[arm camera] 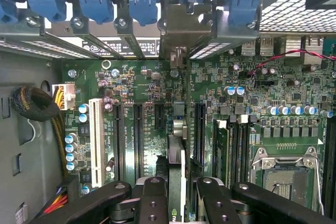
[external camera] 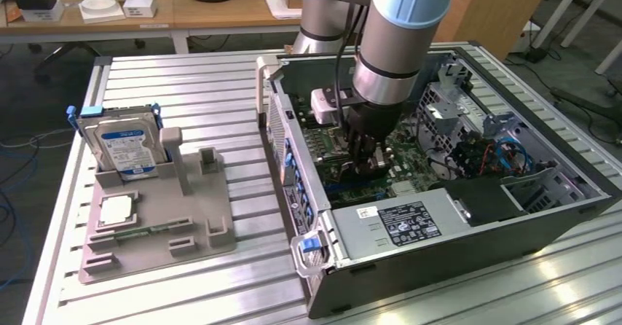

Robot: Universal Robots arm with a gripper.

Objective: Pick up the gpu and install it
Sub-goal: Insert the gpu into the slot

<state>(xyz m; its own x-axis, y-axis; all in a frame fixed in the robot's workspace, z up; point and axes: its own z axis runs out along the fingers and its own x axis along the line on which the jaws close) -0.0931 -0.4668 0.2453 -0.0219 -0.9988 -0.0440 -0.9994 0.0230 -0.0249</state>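
My gripper point(external camera: 365, 166) reaches down into the open computer case point(external camera: 573, 201), low over the green motherboard point(external camera: 413, 179). In the wrist view the gpu point(arm camera: 177, 150) appears edge-on as a thin dark card between my black fingers point(arm camera: 152, 198), and my gripper point(arm camera: 178, 203) is shut on it. The card stands upright over the motherboard point(arm camera: 142, 87), in line with the long black expansion slots. Its metal end bracket point(arm camera: 182, 30) sits at the case's rear slot openings. Whether its lower edge is seated in a slot is hidden.
Outside the case, a grey fixture point(external camera: 160, 216) holds a silver blue-labelled hard drive point(external camera: 124, 146), a processor chip point(external camera: 116, 210) and a green memory stick point(external camera: 146, 230). Blue slot clips point(arm camera: 94, 1), a white slot point(arm camera: 96, 140), memory sticks point(arm camera: 231, 145) and the processor socket point(arm camera: 286, 174) surround the card.
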